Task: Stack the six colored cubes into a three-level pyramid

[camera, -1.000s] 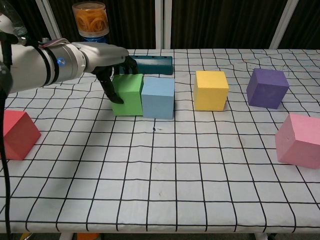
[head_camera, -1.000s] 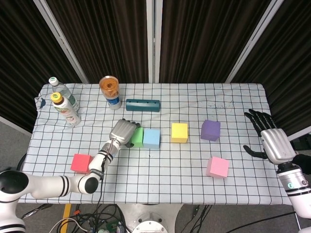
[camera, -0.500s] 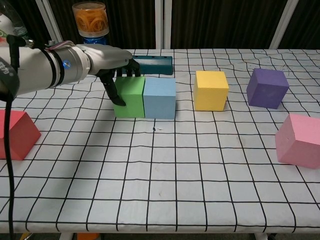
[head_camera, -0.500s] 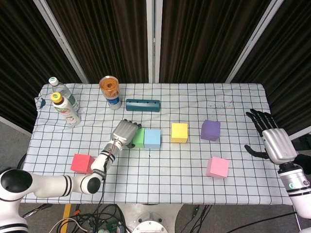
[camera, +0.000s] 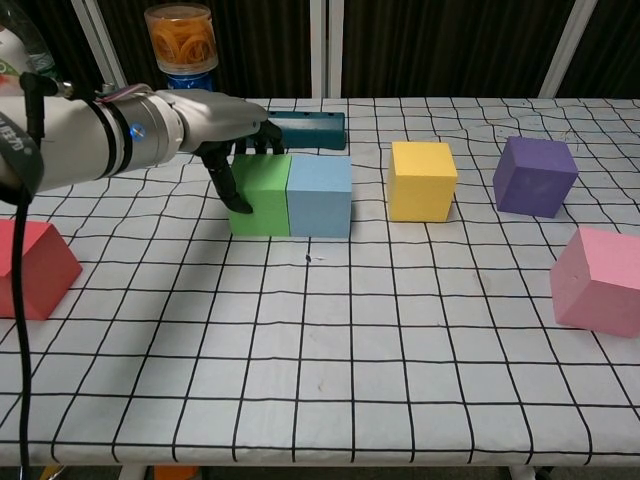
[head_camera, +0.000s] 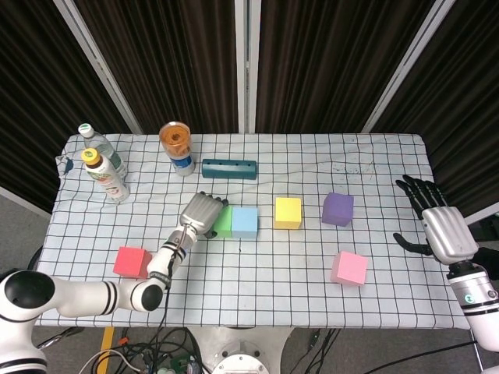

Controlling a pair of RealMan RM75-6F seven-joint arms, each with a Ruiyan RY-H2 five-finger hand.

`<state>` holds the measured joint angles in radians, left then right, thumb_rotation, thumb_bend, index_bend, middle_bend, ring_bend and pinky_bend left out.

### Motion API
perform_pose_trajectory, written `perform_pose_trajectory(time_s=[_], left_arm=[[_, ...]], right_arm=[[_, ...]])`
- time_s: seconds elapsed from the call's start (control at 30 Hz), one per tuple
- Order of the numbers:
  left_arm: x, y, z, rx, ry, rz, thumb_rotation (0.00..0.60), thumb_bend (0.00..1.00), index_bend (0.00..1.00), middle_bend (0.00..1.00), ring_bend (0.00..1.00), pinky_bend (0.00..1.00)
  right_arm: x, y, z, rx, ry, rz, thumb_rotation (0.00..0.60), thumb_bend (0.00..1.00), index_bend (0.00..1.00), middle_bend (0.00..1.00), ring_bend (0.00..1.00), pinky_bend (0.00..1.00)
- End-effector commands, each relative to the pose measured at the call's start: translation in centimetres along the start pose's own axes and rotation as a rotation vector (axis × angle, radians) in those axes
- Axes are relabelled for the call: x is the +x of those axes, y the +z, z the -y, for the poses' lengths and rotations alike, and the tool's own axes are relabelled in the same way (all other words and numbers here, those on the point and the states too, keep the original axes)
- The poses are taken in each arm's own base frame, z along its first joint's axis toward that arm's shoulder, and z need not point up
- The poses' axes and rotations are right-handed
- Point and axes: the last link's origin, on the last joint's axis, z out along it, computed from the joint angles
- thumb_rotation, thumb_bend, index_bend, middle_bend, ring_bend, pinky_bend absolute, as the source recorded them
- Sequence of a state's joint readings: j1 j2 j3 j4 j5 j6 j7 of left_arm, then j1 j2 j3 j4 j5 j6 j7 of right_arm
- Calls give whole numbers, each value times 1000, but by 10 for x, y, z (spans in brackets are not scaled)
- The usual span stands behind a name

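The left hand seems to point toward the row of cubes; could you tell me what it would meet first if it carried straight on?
The left hand already touches the green cube, which sits flush against the blue cube. Beyond a gap stands the yellow cube.

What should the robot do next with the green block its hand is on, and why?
Probably let go of the green foam cube and leave it against the light blue foam cube. The left hand rests on the green cube's left side, green and blue already touch, and a gap separates blue from yellow. A pyramid's bottom row needs three cubes together.
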<state>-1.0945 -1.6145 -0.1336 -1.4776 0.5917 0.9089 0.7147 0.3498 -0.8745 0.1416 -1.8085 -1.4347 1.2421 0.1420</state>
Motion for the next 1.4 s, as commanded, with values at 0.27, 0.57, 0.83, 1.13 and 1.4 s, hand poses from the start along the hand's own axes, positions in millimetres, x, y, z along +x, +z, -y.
perform_pose_trajectory(time_s=[0.27, 0.57, 0.83, 1.13, 1.4], left_arm=[[-1, -2, -1, 2, 8, 8, 582, 156, 188, 312, 377, 298], [3, -11, -2, -19, -7, -31, 571, 93, 57, 228, 327, 293], [3, -8, -4, -26, -4, -24, 572, 90, 55, 221, 321, 292], [3, -3, -3, -5, 16, -32, 570, 87, 55, 221, 321, 292], [1, 0, -7, -9, 14, -27, 573, 80, 55, 220, 321, 291]], right_arm=[[-1, 1, 0, 0, 0, 6, 600, 176, 0, 34, 0, 0], [-19, 12, 5, 9, 19, 97, 600, 176, 0, 34, 0, 0], [-21, 18, 16, 46, 12, 102, 600, 176, 0, 34, 0, 0], [-17, 12, 10, 23, 18, 84, 600, 176, 0, 34, 0, 0], [-16, 11, 9, 21, 16, 81, 600, 176, 0, 34, 0, 0]])
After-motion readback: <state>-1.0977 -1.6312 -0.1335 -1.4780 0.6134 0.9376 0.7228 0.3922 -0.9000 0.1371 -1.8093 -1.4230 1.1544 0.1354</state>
